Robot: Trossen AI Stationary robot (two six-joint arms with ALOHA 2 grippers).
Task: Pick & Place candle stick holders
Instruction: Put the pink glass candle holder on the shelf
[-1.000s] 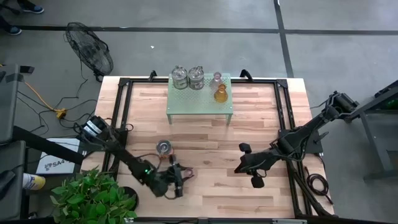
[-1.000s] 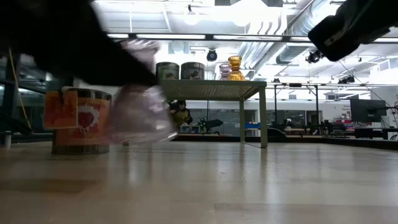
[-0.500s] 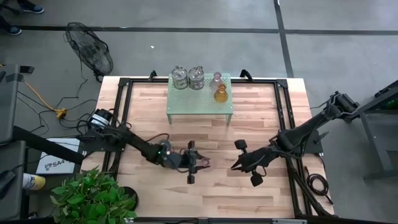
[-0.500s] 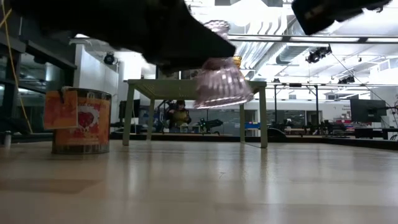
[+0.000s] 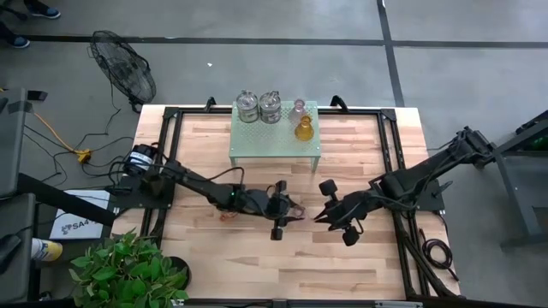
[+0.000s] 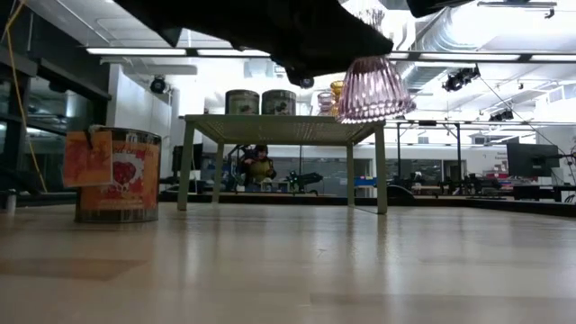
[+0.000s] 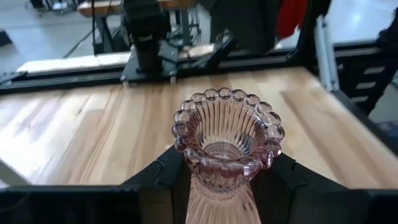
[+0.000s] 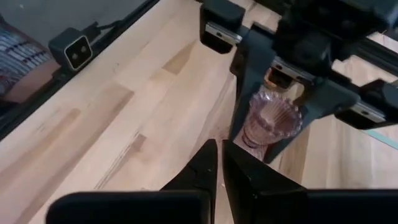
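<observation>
My left gripper (image 5: pixel 288 211), clamped on a pink candle stick holder (image 6: pixel 373 88), has carried it from lower left to mid-frame, nose to nose with my right gripper (image 5: pixel 322 216), seemingly pinched empty, so perhaps a handover.

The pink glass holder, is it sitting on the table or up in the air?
Up in the air. The left tool grips the pink holder well above the table.
</observation>
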